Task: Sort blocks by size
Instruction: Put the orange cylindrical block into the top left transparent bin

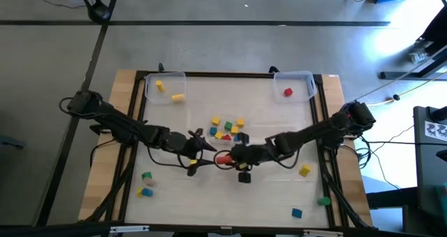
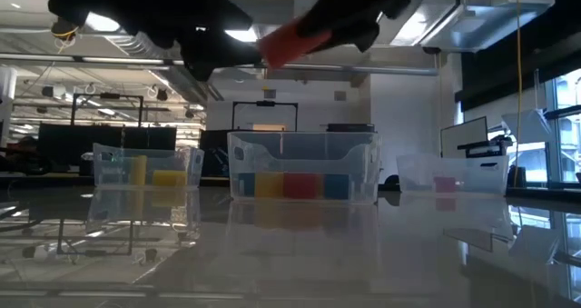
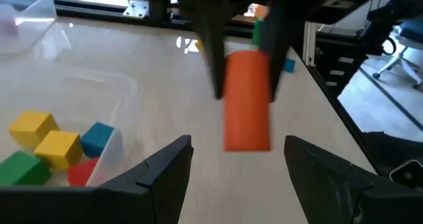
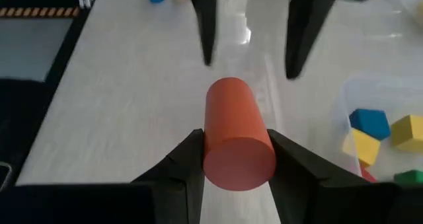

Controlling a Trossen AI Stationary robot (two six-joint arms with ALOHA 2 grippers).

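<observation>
My right gripper (image 4: pixel 234 151) is shut on an orange-red cylinder block (image 1: pixel 223 159) above the table's middle; in the low view the cylinder (image 2: pixel 295 40) is well clear of the table. My left gripper (image 3: pixel 238 151) is open and faces it from the table's left. Its fingers (image 3: pixel 165 174) stand on either side of the cylinder's free end and touch nothing. Several small yellow, blue, red and green blocks (image 1: pixel 227 128) lie in a clear middle bin (image 2: pixel 304 167). Loose blocks lie near the front left (image 1: pixel 146 175) and front right (image 1: pixel 304 170). My right gripper pinches the cylinder's curved sides (image 4: pixel 210 141) between its two fingers, at the end nearer its wrist. The fingers come from the table's right and lie along the cylinder. The cylinder is lifted clear and sticks out beyond the fingertips toward my left gripper, a little tilted.
A clear bin (image 1: pixel 164 87) at the far left holds yellow blocks. A clear bin (image 1: pixel 293 85) at the far right holds one red block (image 1: pixel 288 92). More loose blocks, green (image 1: pixel 323 202) and blue (image 1: pixel 297 212), lie by the front right edge.
</observation>
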